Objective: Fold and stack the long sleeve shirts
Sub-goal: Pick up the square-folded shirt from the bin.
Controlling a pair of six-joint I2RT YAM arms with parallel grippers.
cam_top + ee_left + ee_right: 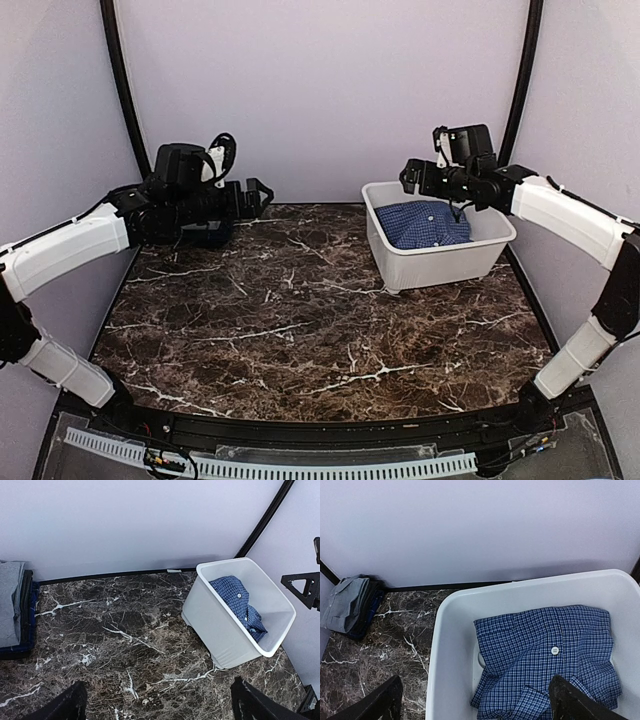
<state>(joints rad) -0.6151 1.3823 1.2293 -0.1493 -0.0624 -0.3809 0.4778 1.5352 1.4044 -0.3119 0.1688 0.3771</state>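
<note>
Your right pincer [410, 178] stands spread wide and empty, hovering by the far-left end of the white tub [440, 262]. Below it, the blue checked shirt [545, 650] lies crumpled inside that tub. Your left pincer [255, 195] is spread wide too, holding nothing, above the tabletop [300, 320] at its far left. There the grey shirt [10, 600] lies folded on a dark pile [28, 615].
</note>
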